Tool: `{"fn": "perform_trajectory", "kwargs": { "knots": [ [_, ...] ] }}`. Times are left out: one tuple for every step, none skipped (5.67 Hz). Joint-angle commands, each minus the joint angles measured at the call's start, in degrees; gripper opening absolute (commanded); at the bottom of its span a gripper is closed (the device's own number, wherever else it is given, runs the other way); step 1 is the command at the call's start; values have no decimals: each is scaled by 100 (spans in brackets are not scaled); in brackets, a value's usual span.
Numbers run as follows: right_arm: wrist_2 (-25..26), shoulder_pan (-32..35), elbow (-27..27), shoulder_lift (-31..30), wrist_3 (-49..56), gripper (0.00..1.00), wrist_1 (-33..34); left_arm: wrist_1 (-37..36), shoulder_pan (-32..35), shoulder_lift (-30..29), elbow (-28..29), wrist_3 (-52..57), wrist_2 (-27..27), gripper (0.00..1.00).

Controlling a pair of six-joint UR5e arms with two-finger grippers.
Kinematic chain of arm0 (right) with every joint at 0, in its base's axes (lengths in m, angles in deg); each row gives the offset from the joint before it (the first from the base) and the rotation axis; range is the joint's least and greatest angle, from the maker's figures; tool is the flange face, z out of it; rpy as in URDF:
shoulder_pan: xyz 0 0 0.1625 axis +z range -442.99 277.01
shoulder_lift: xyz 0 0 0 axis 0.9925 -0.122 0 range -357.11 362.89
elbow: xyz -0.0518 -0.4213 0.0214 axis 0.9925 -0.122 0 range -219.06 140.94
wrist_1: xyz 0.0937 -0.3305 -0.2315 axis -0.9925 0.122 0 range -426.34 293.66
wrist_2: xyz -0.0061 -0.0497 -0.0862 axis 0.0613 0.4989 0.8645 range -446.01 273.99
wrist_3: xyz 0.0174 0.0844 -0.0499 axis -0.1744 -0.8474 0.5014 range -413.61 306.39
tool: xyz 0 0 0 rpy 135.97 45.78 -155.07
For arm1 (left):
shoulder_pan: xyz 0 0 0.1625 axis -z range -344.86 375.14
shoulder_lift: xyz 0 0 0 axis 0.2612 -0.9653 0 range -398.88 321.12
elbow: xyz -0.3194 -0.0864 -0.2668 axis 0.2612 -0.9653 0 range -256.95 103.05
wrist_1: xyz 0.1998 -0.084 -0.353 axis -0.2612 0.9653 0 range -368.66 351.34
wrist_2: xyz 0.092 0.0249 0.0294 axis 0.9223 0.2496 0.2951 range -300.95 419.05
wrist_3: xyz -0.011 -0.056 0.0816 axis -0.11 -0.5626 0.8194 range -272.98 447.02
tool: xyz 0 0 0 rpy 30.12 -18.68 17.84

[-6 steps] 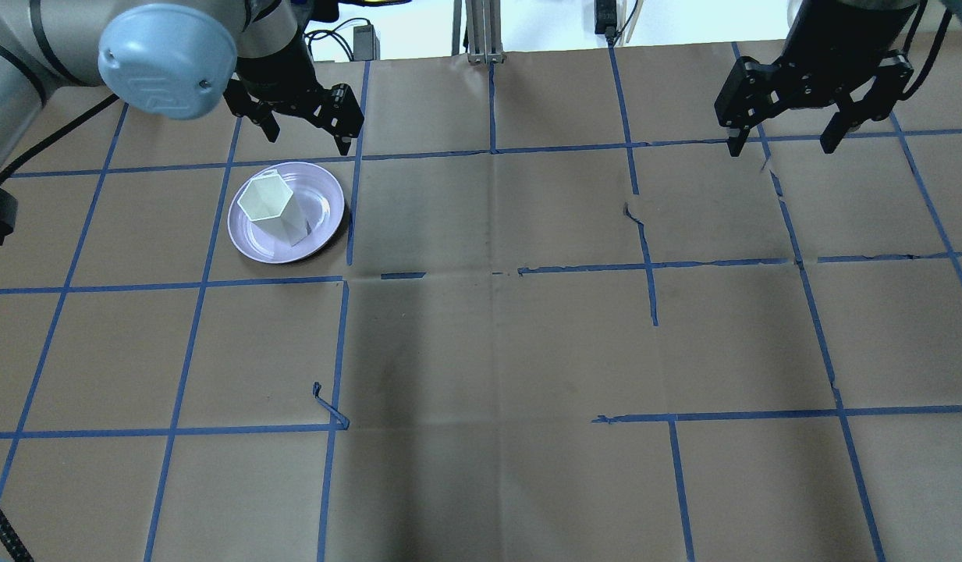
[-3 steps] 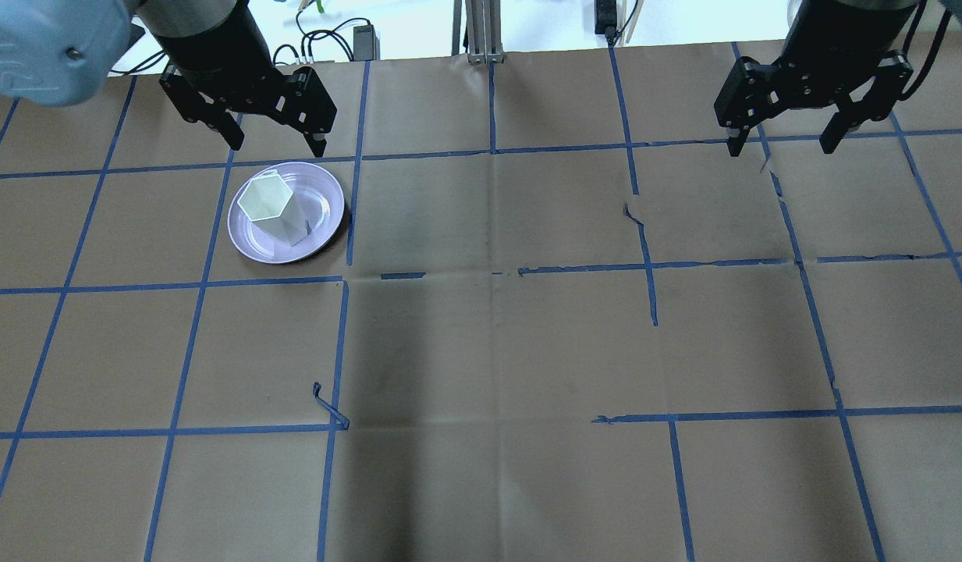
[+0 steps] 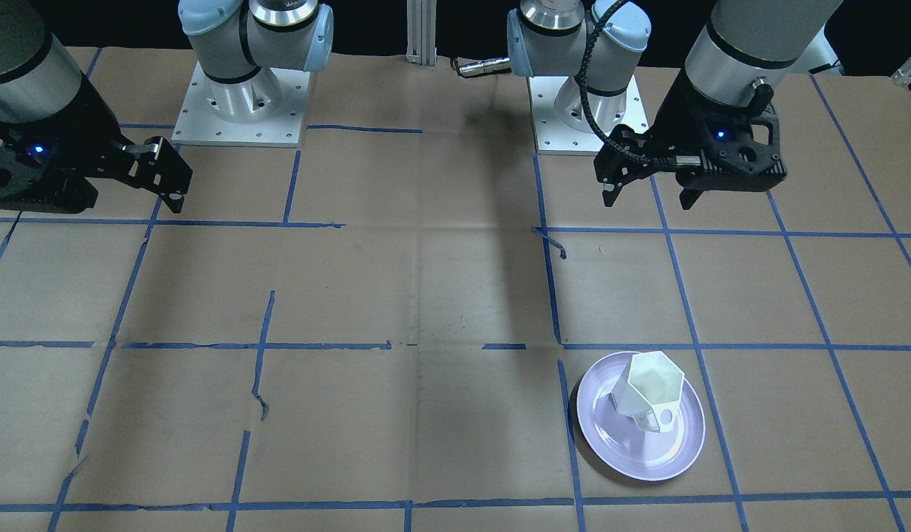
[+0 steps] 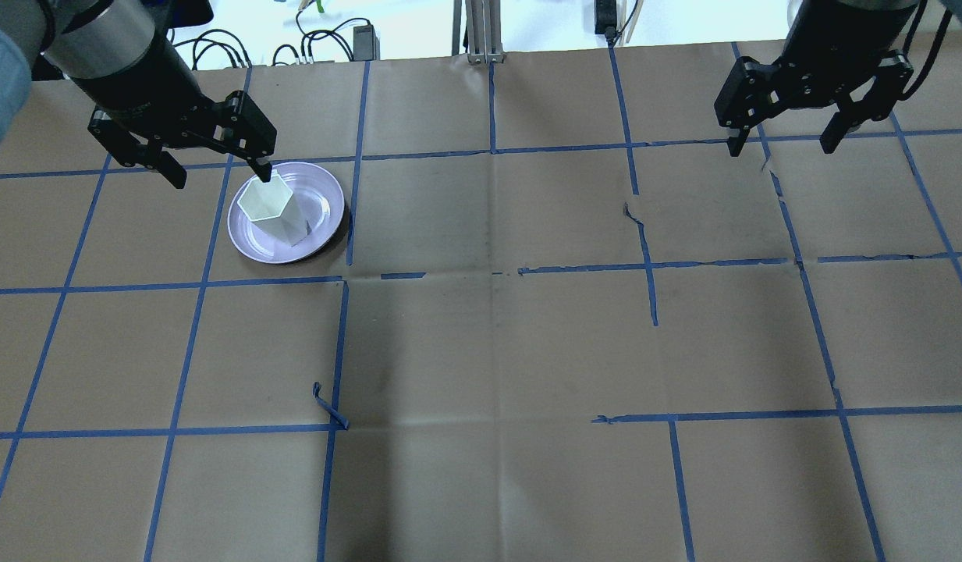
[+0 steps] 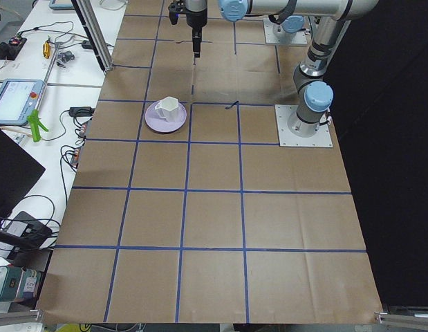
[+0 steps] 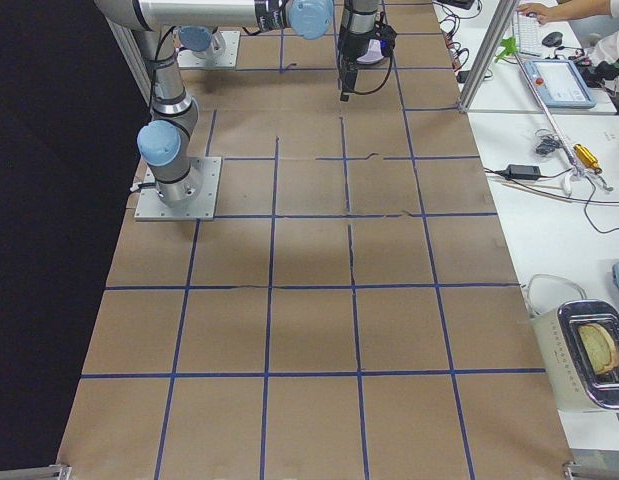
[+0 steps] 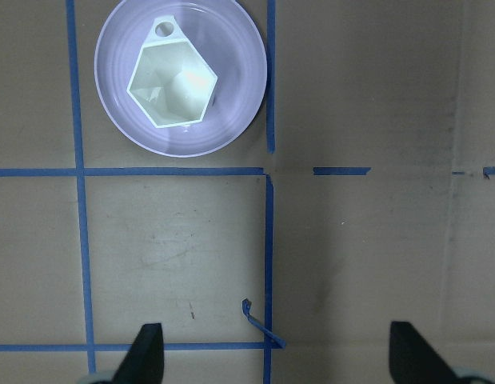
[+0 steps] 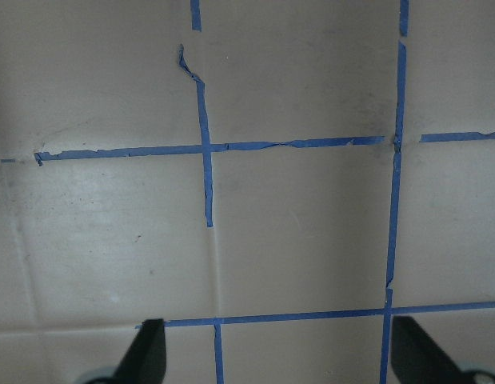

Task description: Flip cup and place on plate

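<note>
The white faceted cup [image 4: 268,207] stands upright, mouth up, on the left part of the lavender plate [image 4: 326,204], at the table's far left. In the front view the cup [image 3: 653,390] has its handle toward the camera, over the plate [image 3: 632,451]. The left wrist view looks straight down into the cup [image 7: 173,84] on the plate [image 7: 241,56]. My left gripper [image 4: 219,176] is open and empty, held high; in the front view it [image 3: 647,201] hangs well clear of the plate, nearer the robot's base. My right gripper [image 4: 779,147] is open and empty, at the far right.
Brown paper with a blue tape grid covers the table. A loose curl of tape [image 4: 328,406] sticks up left of centre, and the tape is torn right of centre [image 4: 630,211]. An aluminium post [image 4: 479,31] and cables stand at the far edge. The arm bases [image 3: 237,96] are bolted at the robot's side.
My left gripper has moved left and toward the robot in the overhead view, from behind the plate to beside its left edge. Cup, plate and right arm have not moved.
</note>
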Motion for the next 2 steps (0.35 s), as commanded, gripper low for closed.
{"fn": "perform_trajectory", "kwargs": {
  "knots": [
    [0,0,0,0,0,100,0,23,-60,-30,80,-38,-35,98],
    [0,0,0,0,0,100,0,24,-60,-38,71,-38,-43,98]
  ]
}}
